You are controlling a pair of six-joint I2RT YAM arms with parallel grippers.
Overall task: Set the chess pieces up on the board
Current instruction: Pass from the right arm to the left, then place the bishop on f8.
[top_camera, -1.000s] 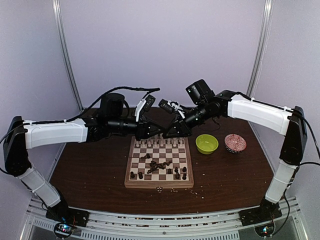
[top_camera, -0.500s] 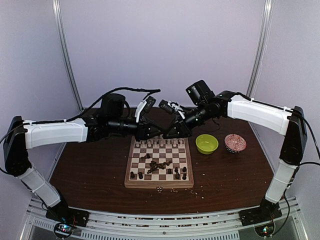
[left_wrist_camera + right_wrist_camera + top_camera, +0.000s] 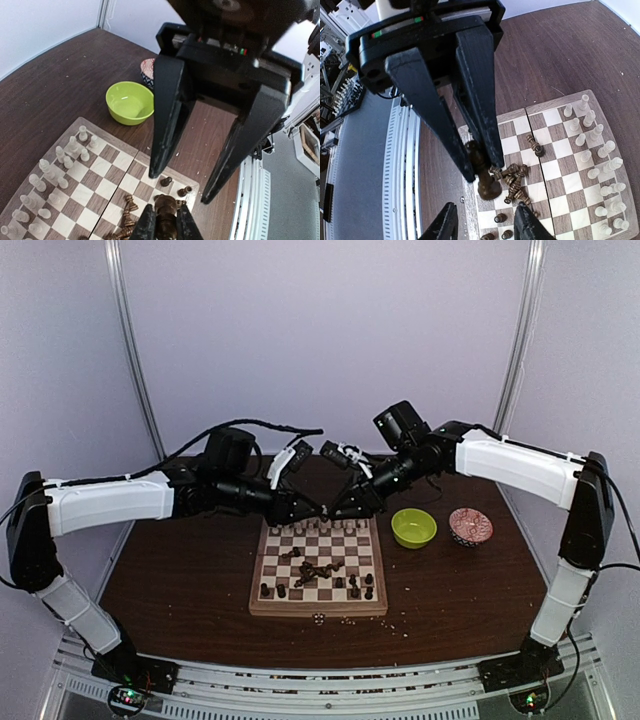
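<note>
While cream pieces point(image 3: 320, 527) stand in two rows at the far side of the board point(image 3: 300, 611), most dark ones lie in a heap point(image 3: 316, 570) mid-board, so I judge roughly half remains. Arms reach inward, meeting above the far edge: left gripper point(image 3: 166, 226) pinches one dark piece point(image 3: 482, 176) aloft; right gripper point(image 3: 487, 225) gapes, empty.

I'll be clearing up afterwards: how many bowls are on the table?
2: a lime-green bowl right of the board, beside its far corner, and a red patterned bowl further right, apart from it. None looks hidden.
</note>
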